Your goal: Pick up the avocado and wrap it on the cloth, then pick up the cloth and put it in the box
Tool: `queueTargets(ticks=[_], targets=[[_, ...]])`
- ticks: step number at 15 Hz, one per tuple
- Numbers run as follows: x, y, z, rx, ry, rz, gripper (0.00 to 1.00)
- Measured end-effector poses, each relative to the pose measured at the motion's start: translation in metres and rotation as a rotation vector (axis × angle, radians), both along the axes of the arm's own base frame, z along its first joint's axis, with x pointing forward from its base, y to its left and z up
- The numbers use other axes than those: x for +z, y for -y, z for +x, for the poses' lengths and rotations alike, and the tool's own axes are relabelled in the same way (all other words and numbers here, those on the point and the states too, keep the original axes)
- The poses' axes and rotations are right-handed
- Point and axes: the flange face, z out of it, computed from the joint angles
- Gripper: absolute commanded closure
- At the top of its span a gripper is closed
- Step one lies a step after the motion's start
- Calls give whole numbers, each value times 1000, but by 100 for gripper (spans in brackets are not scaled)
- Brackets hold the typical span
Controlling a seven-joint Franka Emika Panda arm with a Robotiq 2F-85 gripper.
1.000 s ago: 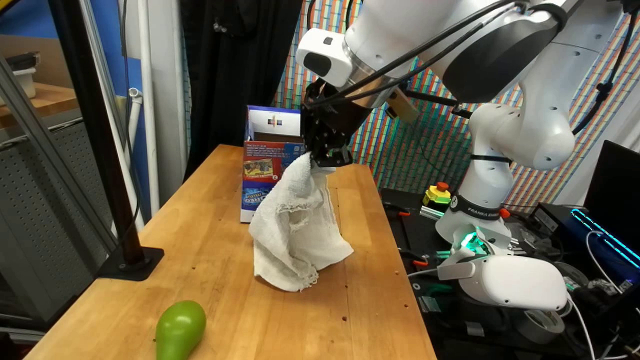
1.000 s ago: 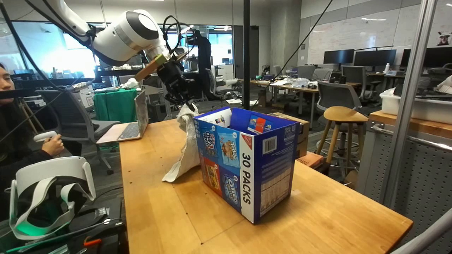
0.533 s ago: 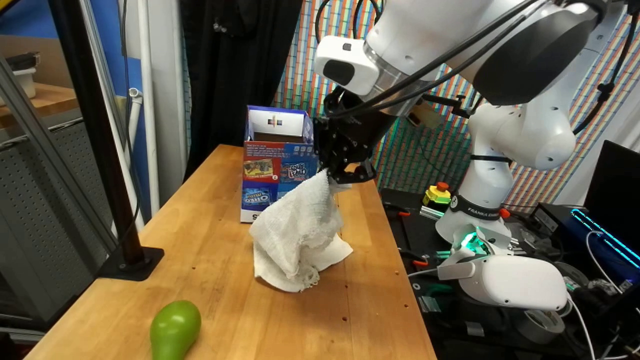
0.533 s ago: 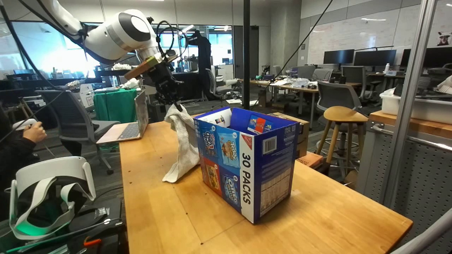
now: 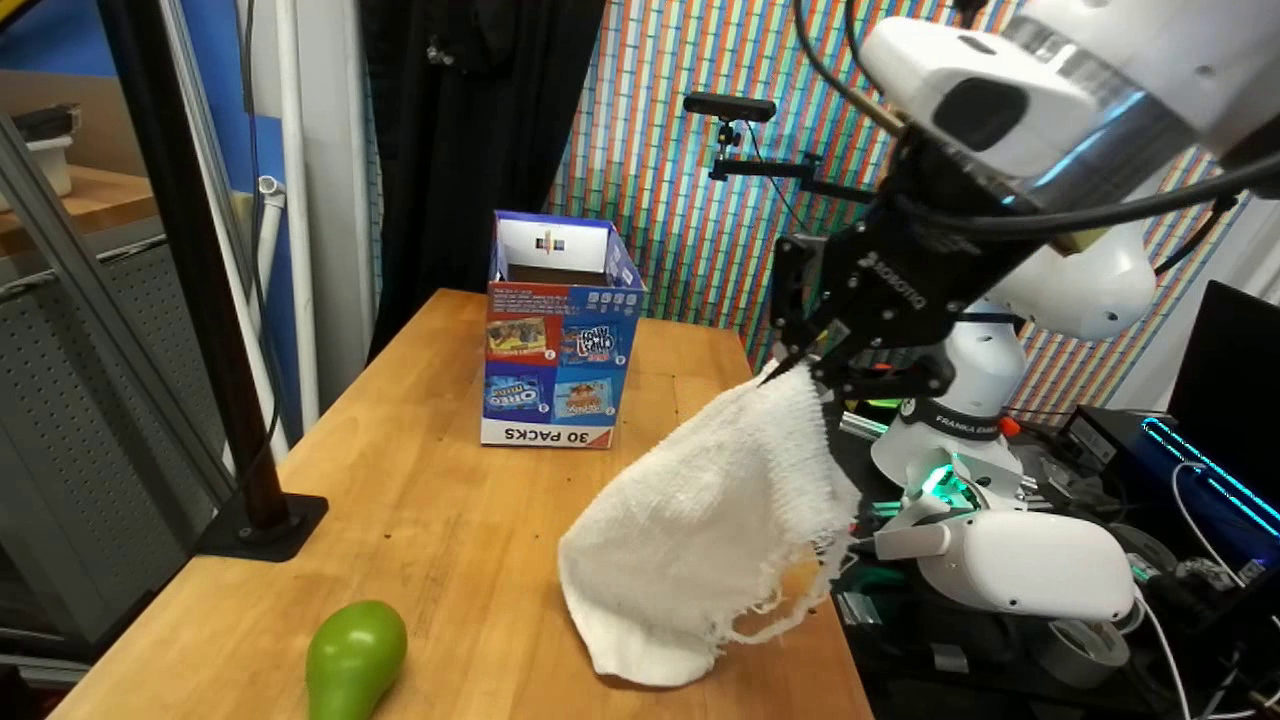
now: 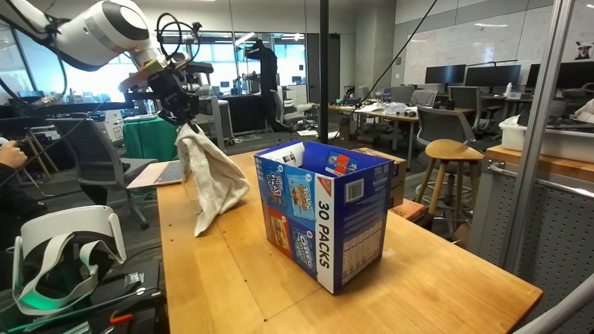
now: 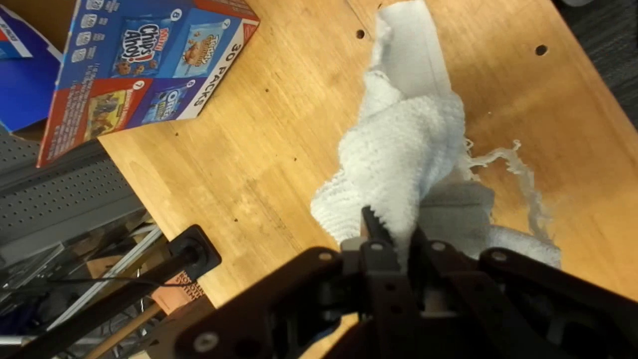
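Drawn farther from the box [image 5: 560, 360], the cloth [image 5: 700, 530] is clamped in the claw [image 7: 394, 224], while the avocado [image 5: 355, 655] is seen on the table [image 5: 460, 580], well apart, lower left of the claw in an exterior view.

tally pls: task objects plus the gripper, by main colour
Green: 1 (avocado)
White: 1 (cloth)
Blue, with red panels: 1 (box)
Black: 1 (gripper)
Total: 4
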Motion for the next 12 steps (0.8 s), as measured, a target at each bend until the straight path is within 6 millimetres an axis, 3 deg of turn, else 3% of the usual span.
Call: queueTargets(ticks=[3,6,9,12], targets=[[23,-12,-42,55,48,-19,93],[39,-17,-70,90,87,-26,93],[41,-19,-80,96,81,-20,93],[28,-19,-79,86,22,-13,93]])
